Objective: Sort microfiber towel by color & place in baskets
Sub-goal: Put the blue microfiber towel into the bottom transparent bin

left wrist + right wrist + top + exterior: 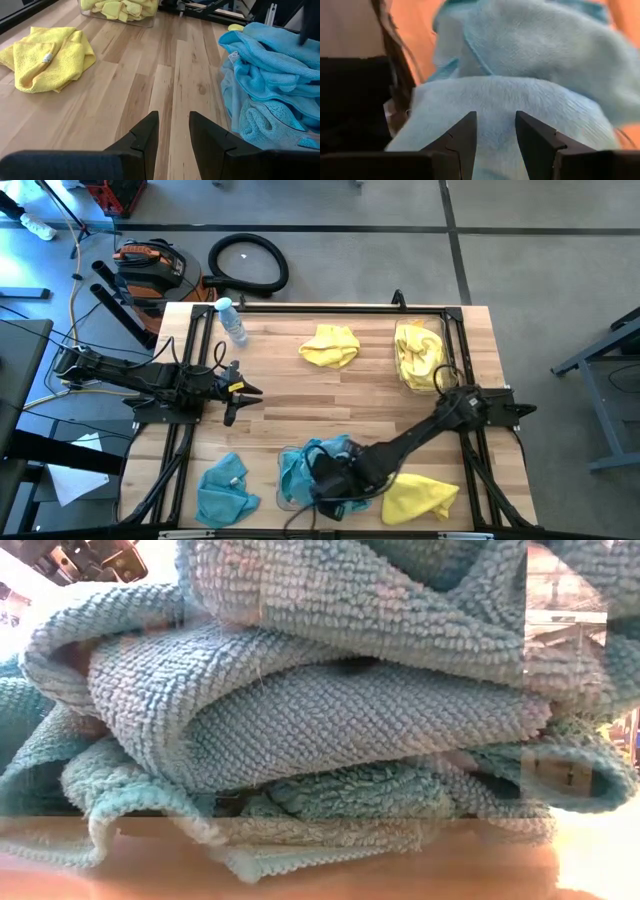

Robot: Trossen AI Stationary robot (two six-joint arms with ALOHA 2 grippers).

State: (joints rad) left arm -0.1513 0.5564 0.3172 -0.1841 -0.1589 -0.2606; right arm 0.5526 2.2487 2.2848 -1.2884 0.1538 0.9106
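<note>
Right pincer [322, 480], at the near edge of the counter [300, 400], poised directly over the heap of teal towels [305, 460] in the near basket [285, 502]; in the right wrist view its two fingers [462, 137] stand parted, with teal cloth beneath and between them but nothing clamped. Left pincer [240, 390], at the counter's left side above bare wood, waits with its fingers [147, 135] apart and empty, pointing across the counter toward its right side.

Teal heap: piled above the clear wall of the near basket and spilling over it; in the low view it fills nearly the whole field [330, 710]. One loose teal towel [225, 490] lies on the counter at the near left corner, apart from the basket.

Yellow towels: several fill the far basket [442, 330] at the far right [418, 358]; one loose yellow towel [330, 345] lies crumpled at the far middle, left of that basket; another [420, 495] lies at the near right, just beside the right arm.

Water bottle [232, 320] lies on the far left of the counter
</note>
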